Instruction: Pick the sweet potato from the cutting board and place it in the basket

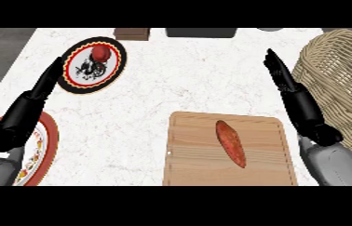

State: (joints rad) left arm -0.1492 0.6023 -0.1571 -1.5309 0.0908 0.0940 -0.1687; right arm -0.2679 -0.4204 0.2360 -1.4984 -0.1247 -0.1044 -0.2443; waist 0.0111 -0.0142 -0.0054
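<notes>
Orange tapered sweet potato (231, 143) lies untouched on the wooden cutting board (192, 164); right hand (280, 74) open, fingers straight — its narrow shape could roll aside short of the woven wicker basket (330, 76).

You are looking steeply down on a white marble counter top (192, 76) veined faintly in grey and reddish lines, which fills nearly the whole view. At the far left you see a dark grey strip of floor or wall (12, 43) beyond the counter's slanted edge. Along the far edge sit a small brown wooden block (132, 33), a dark grey rectangular box (200, 32) to its right, and a pale grey rounded object (271, 29) further right, cut off. Light falls evenly, with soft shadows
</notes>
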